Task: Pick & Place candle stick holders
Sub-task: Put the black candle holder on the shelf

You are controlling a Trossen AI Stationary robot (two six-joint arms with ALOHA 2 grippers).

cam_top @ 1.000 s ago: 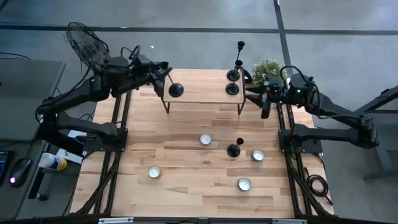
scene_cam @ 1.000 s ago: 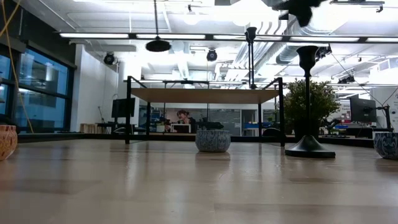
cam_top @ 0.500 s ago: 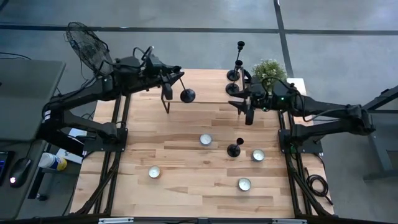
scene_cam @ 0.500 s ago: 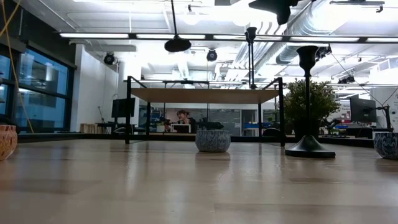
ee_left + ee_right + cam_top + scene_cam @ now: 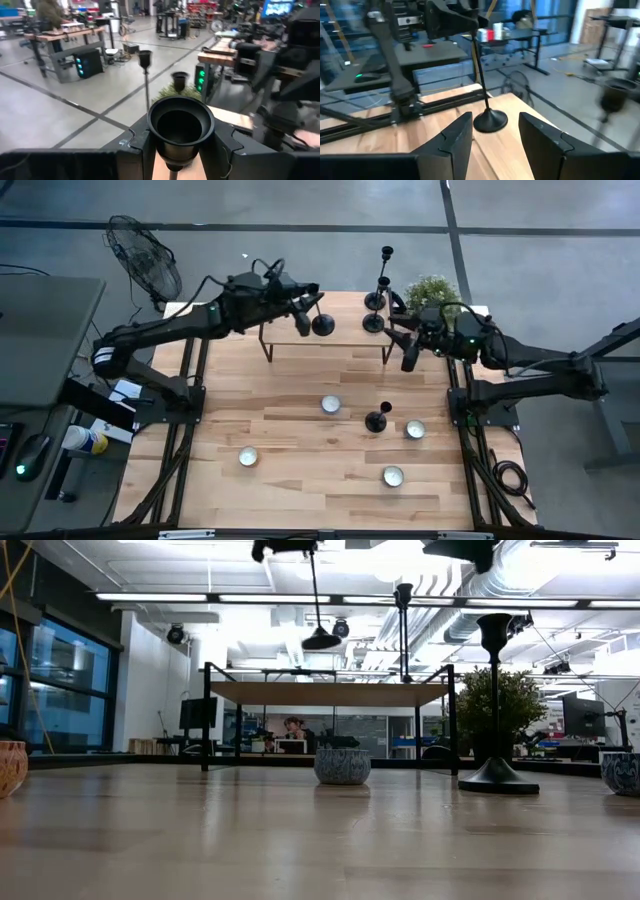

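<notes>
Left gripper (image 5: 300, 315) jaws clamp the candlestick (image 5: 322, 325) stem, base hanging above the shelf (image 5: 345, 335), upper centre; right gripper (image 5: 405, 352) jaws part-open, empty.

Two dark arms, matte black all over, built from slim tubular links with chunkier joint housings, loose black cables looping over the left arm (image 5: 170, 330) near its wrist. The right arm (image 5: 530, 362) shows a small green light glowing at its wrist block. Its fingers (image 5: 456, 140) are broad, flat black wedges with angular, bevelled edges.
</notes>
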